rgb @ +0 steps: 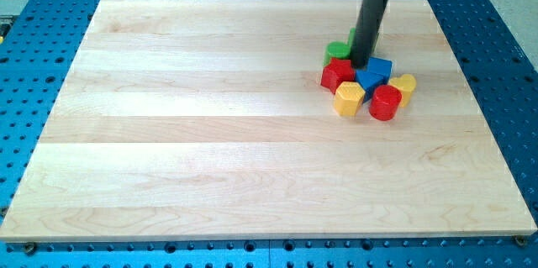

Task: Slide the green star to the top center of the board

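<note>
Red cylinder (386,102) nearest, green star (340,49) behind tool tip (362,64), tool a plain rod without jaws.

High frontal view over board (252,134)

Bright, even overhead light, soft short shadows (faint glare on the board (210,134)), focus sharp.

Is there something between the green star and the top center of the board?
Nothing visible blocks that way. The green star lies behind my tip; the other blocks cluster below it, and the board toward the top center is bare.
</note>
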### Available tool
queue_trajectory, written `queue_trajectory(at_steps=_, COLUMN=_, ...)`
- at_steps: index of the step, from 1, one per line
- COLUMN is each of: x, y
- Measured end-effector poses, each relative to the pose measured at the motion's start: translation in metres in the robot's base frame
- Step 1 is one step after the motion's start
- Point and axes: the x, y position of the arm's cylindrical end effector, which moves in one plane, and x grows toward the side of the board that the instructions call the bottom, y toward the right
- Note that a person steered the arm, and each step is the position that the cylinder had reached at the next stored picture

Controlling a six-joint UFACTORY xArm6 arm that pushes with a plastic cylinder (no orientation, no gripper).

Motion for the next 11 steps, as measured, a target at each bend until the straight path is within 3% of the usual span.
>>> queue_trajectory(at_steps=2, x=-0.009, y=0.043)
queue_trajectory(at_steps=4, x=-0.065, y=-0.056)
queue_trajectory(at_steps=5, x=-0.060, y=-0.041)
queue_trajectory(at_steps=6, x=-0.089, y=-0.034)
queue_trajectory(at_steps=7, x=-0.106, y=-0.069)
queue_trajectory(at_steps=8, x=-0.106, y=-0.096)
queue_trajectory(at_steps=9, x=-0.083, y=-0.080)
queue_trajectory(at_steps=11, x=-0.086, y=-0.094)
